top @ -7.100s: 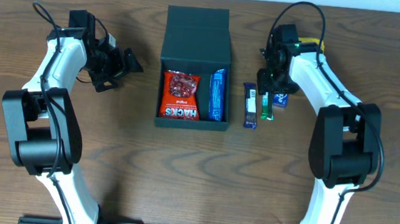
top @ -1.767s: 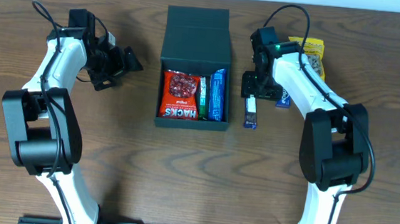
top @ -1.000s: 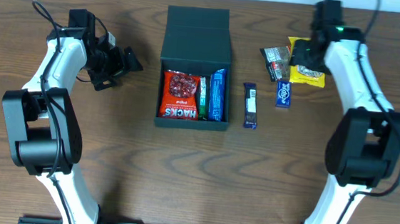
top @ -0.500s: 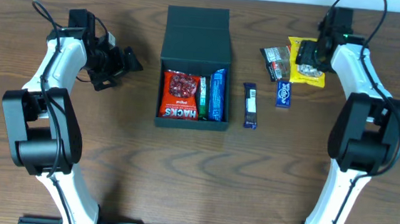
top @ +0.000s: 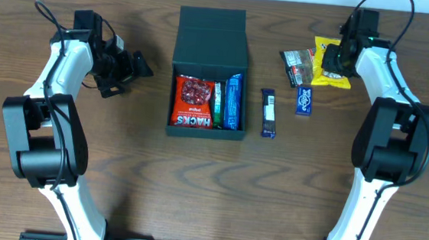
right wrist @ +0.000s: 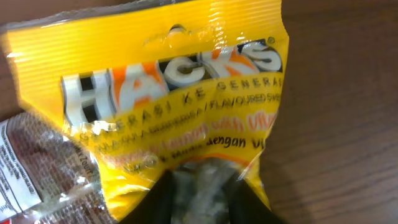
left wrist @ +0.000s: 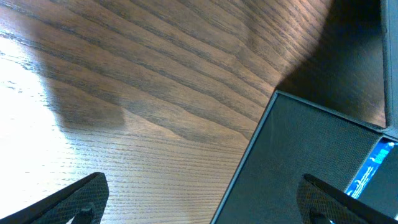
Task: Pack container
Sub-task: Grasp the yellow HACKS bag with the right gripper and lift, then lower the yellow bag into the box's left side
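Container point(top: 212, 39) lies open, partly filled. To its right the right gripper point(right wrist: 200, 198) pinches a yellow packet point(right wrist: 174, 106), probably to pack next; to its left the left gripper point(top: 136, 65) hangs spread.

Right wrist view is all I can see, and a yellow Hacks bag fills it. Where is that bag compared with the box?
Observer: The yellow bag lies well to the right of the box, which stands open.
Operator: Is anything in the box already?
Observer: Yes: a red packet, a thin green bar and a blue bar, side by side.
Operator: What else is waiting outside?
Observer: Three things between box and bag: a dark blue bar, a small blue packet and a clear dark packet right beside the bag.
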You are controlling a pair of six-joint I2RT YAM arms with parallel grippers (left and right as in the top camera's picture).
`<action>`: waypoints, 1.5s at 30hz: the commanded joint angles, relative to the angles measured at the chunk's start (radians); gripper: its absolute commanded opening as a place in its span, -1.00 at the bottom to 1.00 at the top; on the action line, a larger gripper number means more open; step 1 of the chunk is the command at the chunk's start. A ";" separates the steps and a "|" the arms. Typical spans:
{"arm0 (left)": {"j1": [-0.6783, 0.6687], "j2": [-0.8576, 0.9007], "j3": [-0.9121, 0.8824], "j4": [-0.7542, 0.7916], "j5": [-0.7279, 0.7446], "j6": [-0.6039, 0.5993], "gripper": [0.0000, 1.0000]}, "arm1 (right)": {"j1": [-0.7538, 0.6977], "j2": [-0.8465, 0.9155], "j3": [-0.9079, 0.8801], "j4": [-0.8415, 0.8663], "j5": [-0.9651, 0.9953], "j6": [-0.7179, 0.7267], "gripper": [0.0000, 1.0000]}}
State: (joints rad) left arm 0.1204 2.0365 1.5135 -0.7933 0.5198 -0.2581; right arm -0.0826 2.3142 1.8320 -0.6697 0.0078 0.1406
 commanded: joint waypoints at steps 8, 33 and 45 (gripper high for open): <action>-0.003 -0.010 0.021 -0.007 -0.006 0.007 0.95 | 0.001 0.034 0.221 -0.196 -0.009 0.008 -0.97; -0.003 -0.010 0.100 -0.016 -0.006 0.088 0.95 | 0.560 -0.095 0.454 -0.628 -0.122 0.332 -0.97; 0.019 -0.010 0.108 -0.021 0.005 0.086 0.95 | 0.733 -0.095 0.232 -0.425 -0.039 0.613 -0.97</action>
State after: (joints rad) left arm 0.1234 2.0365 1.5997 -0.8104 0.5205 -0.1825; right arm 0.6250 2.2379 2.0724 -1.1080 -0.0933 0.6575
